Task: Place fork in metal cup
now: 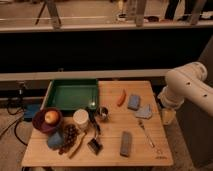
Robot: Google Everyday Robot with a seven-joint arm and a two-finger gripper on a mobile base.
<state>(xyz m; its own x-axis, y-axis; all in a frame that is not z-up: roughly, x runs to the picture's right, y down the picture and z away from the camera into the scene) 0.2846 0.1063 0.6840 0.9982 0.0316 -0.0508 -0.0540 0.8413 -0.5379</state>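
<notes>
The fork lies flat on the wooden worktop, in its right front part. It is not held. Which end carries the tines cannot be made out. The claw hangs at the worktop's right edge, below the white arm, near the fork but apart from it. Whether the claw is apart or together cannot be told. The metal cup stands upright near the middle of the worktop, just beside the white cup and in front of the green tray.

The pick-up is judged to be the step in hand. Since the fork is thin and lies flush, the claw is best brought straight down, set across the handle near its middle, and closed close to the wood. The grey-blue cloth just behind the fork and the grey block to its left should be kept clear of.

For the placing, the fork should be turned upright and lowered centrally, as the small cup could be knocked over by a sideways nudge.
</notes>
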